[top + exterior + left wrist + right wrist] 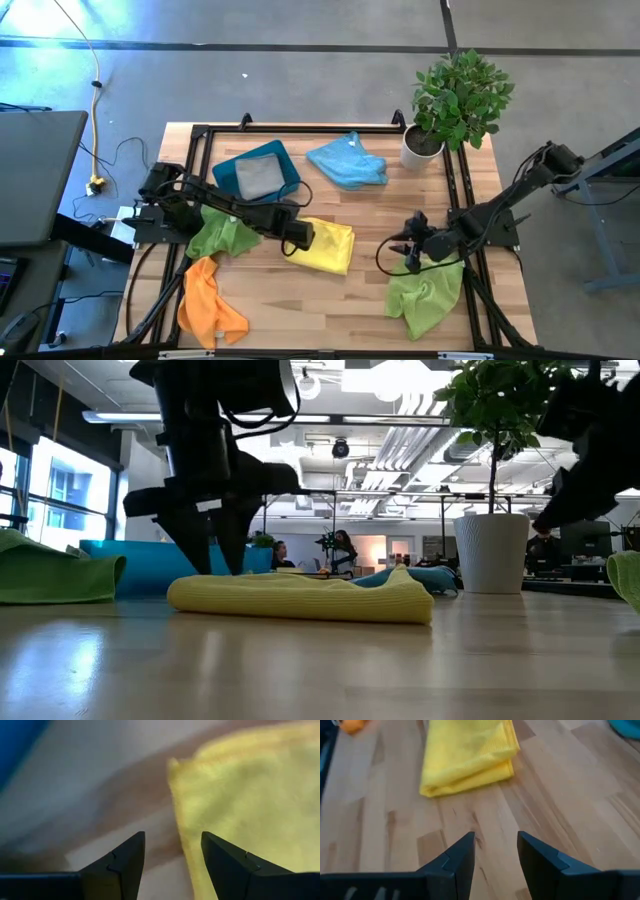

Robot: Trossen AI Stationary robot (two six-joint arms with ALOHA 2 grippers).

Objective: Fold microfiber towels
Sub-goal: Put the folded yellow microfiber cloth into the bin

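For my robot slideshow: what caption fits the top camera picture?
Left gripper open at the yellow towel's edge; right gripper waits.

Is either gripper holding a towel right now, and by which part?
Neither. The left gripper is open at the yellow towel's edge; the right gripper is open over bare table.

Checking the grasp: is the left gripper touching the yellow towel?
Cannot tell. Left gripper is open at the yellow towel edge; no view plainly shows contact or gap.

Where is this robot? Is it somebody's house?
Probably not a house: it looks like a big open office or lab. Behind the wooden table are exposed ceiling pipes, people at desks and a potted plant.
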